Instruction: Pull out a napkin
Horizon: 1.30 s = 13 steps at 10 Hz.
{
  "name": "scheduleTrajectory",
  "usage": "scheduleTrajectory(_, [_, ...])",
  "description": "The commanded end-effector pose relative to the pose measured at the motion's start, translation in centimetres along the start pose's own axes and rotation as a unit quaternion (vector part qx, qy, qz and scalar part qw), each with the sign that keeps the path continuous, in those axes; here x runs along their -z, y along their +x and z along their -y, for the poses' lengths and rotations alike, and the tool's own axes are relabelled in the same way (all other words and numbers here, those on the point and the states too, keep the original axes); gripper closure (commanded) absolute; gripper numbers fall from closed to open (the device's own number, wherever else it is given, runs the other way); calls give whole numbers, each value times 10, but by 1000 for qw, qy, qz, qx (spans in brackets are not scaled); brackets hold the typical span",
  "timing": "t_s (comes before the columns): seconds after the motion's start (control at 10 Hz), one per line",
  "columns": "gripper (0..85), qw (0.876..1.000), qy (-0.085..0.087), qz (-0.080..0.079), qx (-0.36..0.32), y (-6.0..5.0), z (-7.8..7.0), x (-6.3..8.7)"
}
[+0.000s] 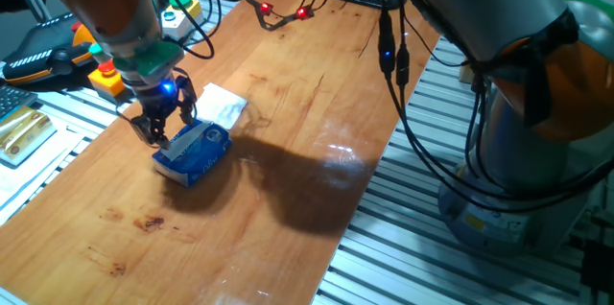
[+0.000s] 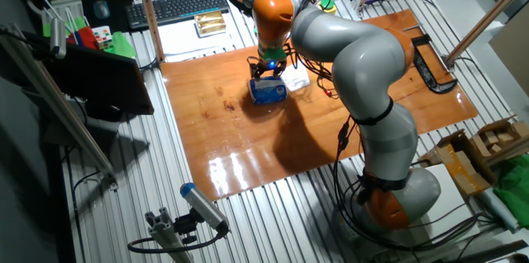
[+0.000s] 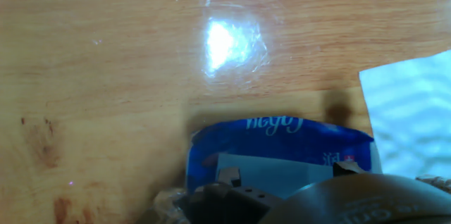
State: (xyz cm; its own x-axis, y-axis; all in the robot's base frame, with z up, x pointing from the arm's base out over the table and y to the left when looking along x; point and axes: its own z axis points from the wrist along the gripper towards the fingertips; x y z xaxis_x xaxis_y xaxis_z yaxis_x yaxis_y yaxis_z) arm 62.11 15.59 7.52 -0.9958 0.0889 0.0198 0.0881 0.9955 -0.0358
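Note:
The blue plastic tissue pack [image 1: 197, 150] lies on the wooden table, also seen in the other fixed view [image 2: 269, 92] and the hand view [image 3: 282, 139]. My gripper [image 1: 165, 129] hangs right over the pack's left end, low and close to it. In the hand view the two fingertips [image 3: 227, 177] stand apart at the bottom edge, with a pale strip of tissue [image 3: 271, 173] in the pack's opening between them. The gripper [image 3: 285, 175] looks open and holds nothing. No loose rumpled napkin shows.
A flat-folded white tissue square [image 1: 221, 105] lies just behind the pack, at the right in the hand view [image 3: 412, 115]. Yellow and orange tools, cables and red lights [image 1: 283, 12] lie at the table's far end. The table's front edge [image 1: 345, 238] borders metal rails.

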Motion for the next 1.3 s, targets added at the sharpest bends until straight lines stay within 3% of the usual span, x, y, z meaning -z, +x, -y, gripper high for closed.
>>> scheduleTrajectory(0.0, [173,1000,0,0,0,1,0,-3])
scheduleTrajectory(0.2, [173,1000,1,1,1,1,0,-8])
scheduleTrajectory(0.4, [173,1000,2,-11,-2,3,1,-10])
scheduleTrajectory(1.2, [167,1000,-4,-9,14,2,1,-10])
